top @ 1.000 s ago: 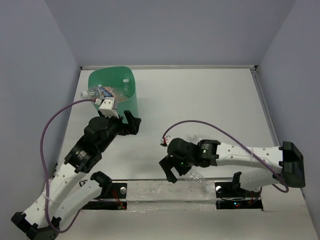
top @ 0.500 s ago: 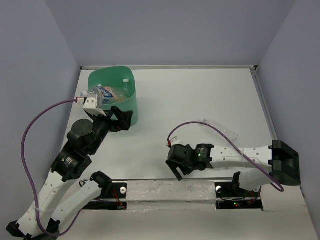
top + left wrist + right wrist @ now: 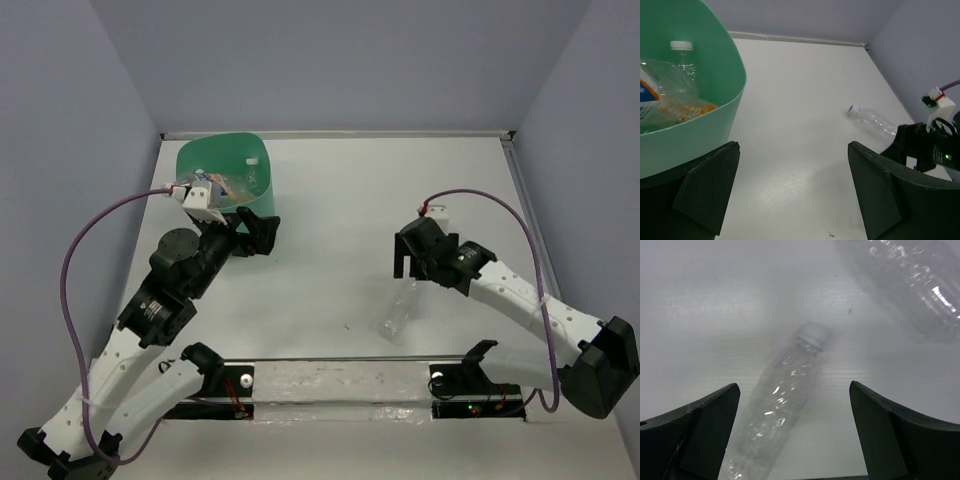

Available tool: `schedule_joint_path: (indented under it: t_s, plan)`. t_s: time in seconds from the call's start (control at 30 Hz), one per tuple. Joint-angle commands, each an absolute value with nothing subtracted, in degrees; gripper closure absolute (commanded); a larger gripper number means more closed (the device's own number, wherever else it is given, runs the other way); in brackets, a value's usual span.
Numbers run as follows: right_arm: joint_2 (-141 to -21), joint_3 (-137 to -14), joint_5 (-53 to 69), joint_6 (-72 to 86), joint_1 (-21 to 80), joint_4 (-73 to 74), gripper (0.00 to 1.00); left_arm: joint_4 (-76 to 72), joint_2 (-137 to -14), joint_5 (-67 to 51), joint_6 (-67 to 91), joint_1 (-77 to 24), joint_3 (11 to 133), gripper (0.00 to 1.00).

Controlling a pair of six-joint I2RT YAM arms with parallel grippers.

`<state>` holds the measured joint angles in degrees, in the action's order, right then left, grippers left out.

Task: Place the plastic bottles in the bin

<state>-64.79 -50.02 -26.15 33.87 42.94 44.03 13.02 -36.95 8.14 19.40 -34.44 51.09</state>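
From above, the mint-green bin [image 3: 200,155] stood at the far left of the tabletop [image 3: 400,190]. The left claw [image 3: 255,235] hung released just beside its near wall, and the right claw [image 3: 405,262], likewise released, hovered near a clear bottle [image 3: 395,318] lying flat. The left wrist view showed a blue-white labelled bottle [image 3: 647,97] inside the bin (its writing too cropped to read), a white-capped bottle [image 3: 682,47] behind it, and a blue-capped bottle [image 3: 875,121] out on the tabletop. Between the right claw's spread fingers lay a label-less bottle [image 3: 780,405]; another bare bottle [image 3: 910,280] lay beyond it.
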Motion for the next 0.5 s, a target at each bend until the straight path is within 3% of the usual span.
schedule_joint_path:
  t_s: [0.0,0.2,0.47]
  plan:
    - [-68.9,-54.5,-27.5,18.2,25.5,32.3,0.04,5.5,-40.1,0.3,21.8,-34.7,47.8,0.01]
    - [-85.7,-67.3,-17.1,6.6,7.9,29.6,0.0,1.7,-41.6,-6.6,25.0,-38.0,43.5,0.01]
    - [-95.0,-72.4,7.9,-4.8,4.8,33.6,0.0,3.2,-53.6,-6.2,25.5,-51.1,44.2,0.01]
